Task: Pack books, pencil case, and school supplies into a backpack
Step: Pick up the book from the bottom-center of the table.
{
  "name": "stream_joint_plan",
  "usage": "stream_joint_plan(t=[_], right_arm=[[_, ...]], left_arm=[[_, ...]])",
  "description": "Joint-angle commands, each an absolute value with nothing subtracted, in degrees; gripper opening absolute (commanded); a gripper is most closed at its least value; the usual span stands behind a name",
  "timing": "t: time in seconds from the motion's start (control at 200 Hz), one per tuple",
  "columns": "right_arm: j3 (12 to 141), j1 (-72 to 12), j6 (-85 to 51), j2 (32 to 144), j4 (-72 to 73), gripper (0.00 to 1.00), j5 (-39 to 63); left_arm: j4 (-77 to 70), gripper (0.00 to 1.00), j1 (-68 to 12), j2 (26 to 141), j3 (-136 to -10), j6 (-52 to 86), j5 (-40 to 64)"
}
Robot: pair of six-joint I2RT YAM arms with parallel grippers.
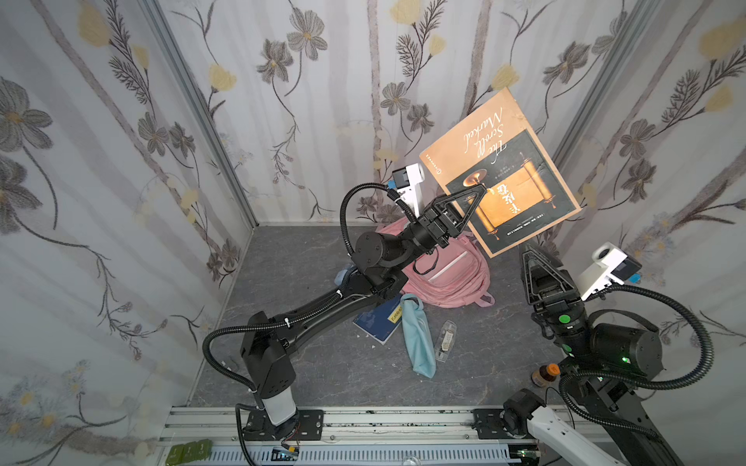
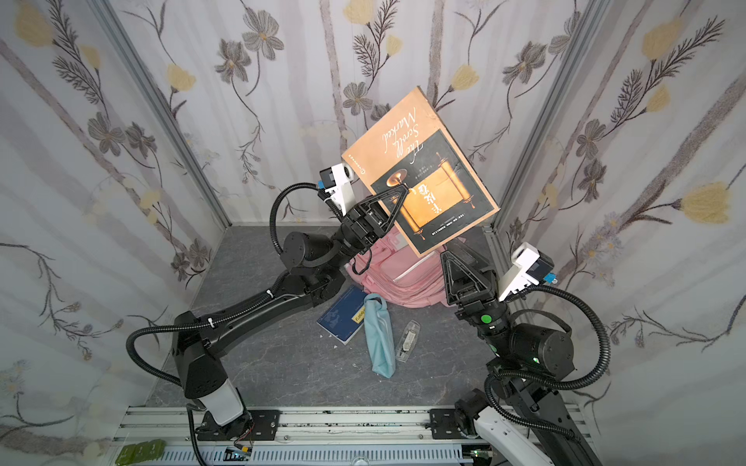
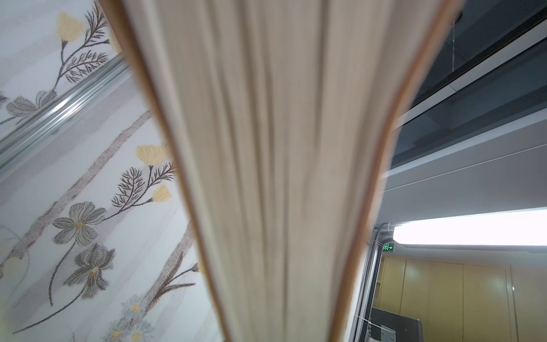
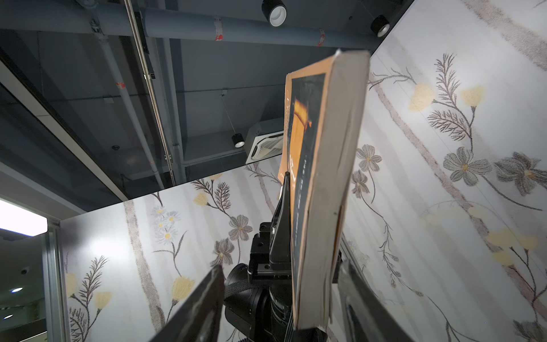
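**A:** How does the left arm stand?

**B:** It stretches from its base on the front rail, forward and up over the floor (image 1: 306, 355). The wrist is tipped toward the back right corner. The left claw (image 1: 480, 189) is clamped on the brown book (image 1: 500, 169). One finger lies flat across the cover and the other is hidden behind it.

**A:** So the book is off the floor?

**B:** Well off. It hangs high in the air, tilted. Both top views show its cover with the script title upside down, and its lower part is over the backpack (image 1: 452, 282). The left wrist view is filled with its page edges.

**A:** And the right arm?

**B:** It rises from its base on the right. The right claw (image 1: 527, 252) points up at the book's lower corner. In the right wrist view its fingers (image 4: 204, 302) stand wide apart with the book's bottom end between them, and they grip nothing. One finger is close beside the back cover, but I cannot tell if it touches.

**A:** Where is everything else?

**B:** The backpack lies on the floor toward the back, partly under the left wrist. In front of it the navy book (image 1: 377, 322) lies flat, half under the left forearm. The pencil case (image 1: 418, 339) lies with its looped end against the navy book's yellow-label corner. The clear case (image 1: 444, 339) is just beside the pencil case, on the side toward the right arm.
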State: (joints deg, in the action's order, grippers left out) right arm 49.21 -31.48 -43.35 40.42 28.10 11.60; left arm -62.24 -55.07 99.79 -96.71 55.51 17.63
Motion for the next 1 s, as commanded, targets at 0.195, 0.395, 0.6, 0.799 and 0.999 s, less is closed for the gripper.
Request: stream_joint_plan(t=[0.195, 0.395, 0.6, 0.799, 0.999], right_arm=[[51.55, -31.55, -38.23, 42.94, 29.04, 0.7, 9.97], [54.29, -30.95, -37.99, 47.03, 32.46, 0.66, 7.04], [55.46, -29.66, -38.57, 48.86, 35.09, 0.52, 8.85], [55.5, -28.98, -38.76, 48.14, 34.91, 0.15, 9.08], [55.39, -28.7, -39.61, 47.38, 33.56, 0.17, 8.16]], left_arm=[[-63.88, 0.0, -55.53, 103.24, -100.42, 57.88, 16.58], [-64.08, 0.0, -55.81, 105.29, -102.73, 60.53, 17.57], [-62.66, 0.0, -55.9, 105.01, -102.85, 60.45, 17.68], [-61.39, 0.0, -55.9, 104.93, -102.92, 60.38, 18.17], [-57.92, 0.0, -56.88, 105.21, -103.92, 58.81, 20.31]])
